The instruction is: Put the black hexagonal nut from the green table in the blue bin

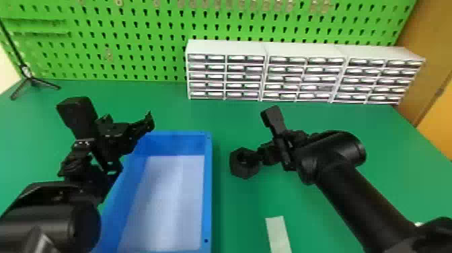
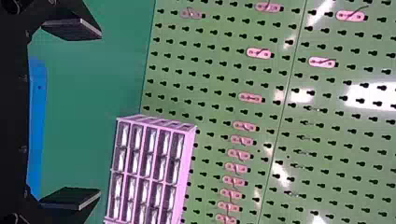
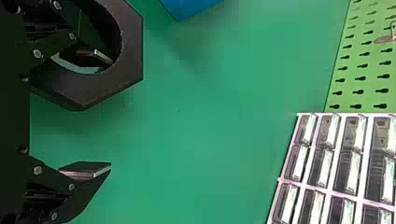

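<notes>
One part of the task looks begun at most: the nut [image 1: 243,172] is outside the bin [image 1: 208,188], and the right gripper [image 3: 110,113] is at it, but I do not see a closed grip. What is left, as I judge, is to make the hold sure, to carry the nut over the near side wall, and to let it go inside.

In the head view, the nut is to the right of the bin, apart from it, over the green table [image 1: 235,215]. I cannot tell whether it rests on the table or is a little above it.

About its place to the jaws: the nut is not between them. It is around one finger [image 3: 99,57] of the right gripper, which seems to reach into its hole, while the other finger [image 3: 86,170] is well apart, outside the nut. So the right jaws are spread wide and pinch nothing. To close them now may catch the nut's wall between them, if the finger is deep enough in the hole; if it is shallow, the nut could slip off.

The left gripper [image 2: 100,113] is above the far left part of the bin, its jaws also spread, with nothing between them
</notes>
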Tool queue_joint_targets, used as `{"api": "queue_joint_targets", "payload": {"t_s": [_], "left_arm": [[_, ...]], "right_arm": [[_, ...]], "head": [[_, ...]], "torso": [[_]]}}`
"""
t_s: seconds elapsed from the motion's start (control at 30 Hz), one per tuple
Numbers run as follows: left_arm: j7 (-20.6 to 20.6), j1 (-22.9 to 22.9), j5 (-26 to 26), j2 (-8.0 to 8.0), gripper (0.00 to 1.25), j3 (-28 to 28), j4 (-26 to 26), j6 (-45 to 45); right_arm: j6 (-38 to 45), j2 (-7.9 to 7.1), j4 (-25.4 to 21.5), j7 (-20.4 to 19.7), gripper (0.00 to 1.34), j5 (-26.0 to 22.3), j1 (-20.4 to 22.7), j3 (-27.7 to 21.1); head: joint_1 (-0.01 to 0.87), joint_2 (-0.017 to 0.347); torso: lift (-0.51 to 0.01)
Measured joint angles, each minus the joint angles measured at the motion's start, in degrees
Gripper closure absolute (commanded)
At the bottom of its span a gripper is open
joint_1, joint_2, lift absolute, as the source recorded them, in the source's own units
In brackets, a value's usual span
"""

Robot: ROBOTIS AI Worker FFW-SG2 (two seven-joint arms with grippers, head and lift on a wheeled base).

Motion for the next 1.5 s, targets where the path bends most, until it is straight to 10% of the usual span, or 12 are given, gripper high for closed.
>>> {"api": "queue_joint_targets", "payload": {"t_s": [0.9, 1.5], "left_arm": [[-0.09, 0.08, 0.03, 0.0, 0.1, -0.04, 0.0, 0.01], [-0.18, 0.18, 0.18, 0.0, 0.1, 0.05, 0.0, 0.01]], "right_arm": [[0.2, -0.01, 0.99, 0.01, 0.47, 1.22, 0.42, 0.4], [0.63, 0.07, 0.99, 0.09, 0.94, 1.18, 0.42, 0.96]], "head": [[0.692, 0.008], [0.692, 0.008]], "torso": [[-0.097], [-0.097]]}}
